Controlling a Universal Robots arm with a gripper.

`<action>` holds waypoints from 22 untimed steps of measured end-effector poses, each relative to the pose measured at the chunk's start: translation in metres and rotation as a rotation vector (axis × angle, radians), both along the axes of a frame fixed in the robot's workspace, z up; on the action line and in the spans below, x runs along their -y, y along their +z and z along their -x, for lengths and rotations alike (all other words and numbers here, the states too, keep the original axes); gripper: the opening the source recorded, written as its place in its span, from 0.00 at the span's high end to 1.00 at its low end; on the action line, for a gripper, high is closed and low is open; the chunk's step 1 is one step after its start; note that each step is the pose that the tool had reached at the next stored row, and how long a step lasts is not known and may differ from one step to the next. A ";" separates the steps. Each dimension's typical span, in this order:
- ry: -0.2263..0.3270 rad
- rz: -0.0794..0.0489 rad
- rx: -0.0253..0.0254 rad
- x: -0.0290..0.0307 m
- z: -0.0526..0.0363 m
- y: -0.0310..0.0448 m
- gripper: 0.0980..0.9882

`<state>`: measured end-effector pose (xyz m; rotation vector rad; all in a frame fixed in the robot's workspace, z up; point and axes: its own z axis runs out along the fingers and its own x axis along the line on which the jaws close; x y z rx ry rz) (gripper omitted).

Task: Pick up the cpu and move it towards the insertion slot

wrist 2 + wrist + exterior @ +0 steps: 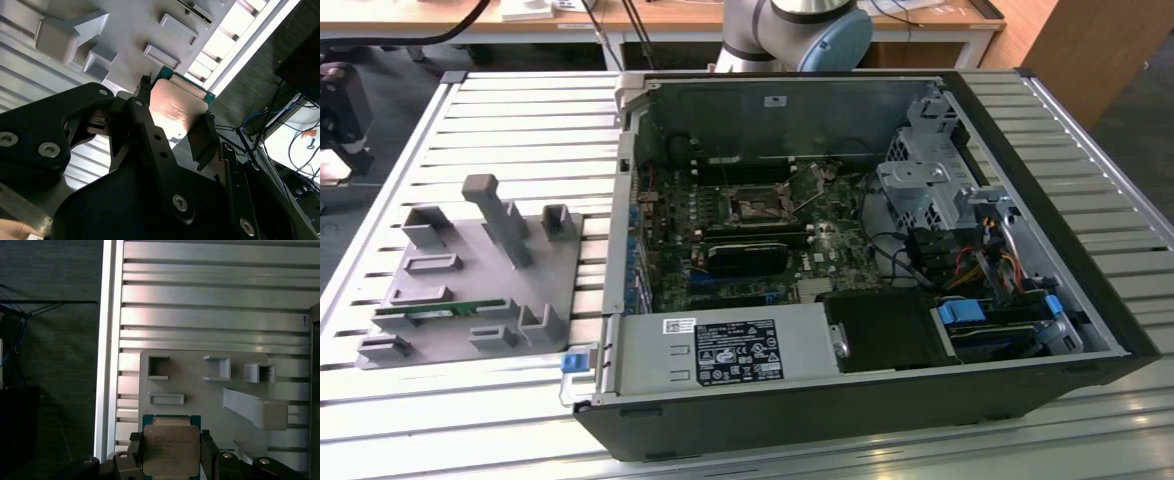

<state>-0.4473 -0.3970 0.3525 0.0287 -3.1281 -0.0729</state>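
While my fingers (136, 447) hide its side edges and the first wrist view cuts off its lower rim, I hold the cpu (171, 445) clamped in my pincer (171, 455) over the grey holder plate (200, 390), and the exterior view shows the insertion slot (758, 205) inside the open case (854, 410)

Open black computer case (854, 420) on your slatted aluminium surface (520, 110).
You see the square dark metal-framed insertion slot (757, 205) inside it; a grey plastic fixture (467, 285) holding a narrow green memory stick (447, 311) sits at the exterior view's left.
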 end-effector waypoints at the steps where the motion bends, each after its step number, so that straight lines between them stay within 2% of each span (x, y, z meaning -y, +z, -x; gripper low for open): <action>1: 0.000 0.000 0.0000 -0.0001 0.0000 0.0009 0.50; 14: 0.000 0.000 -0.0001 -0.0039 0.0000 0.0179 0.50; 22: 0.000 0.000 0.0000 -0.0046 -0.0005 0.0224 0.50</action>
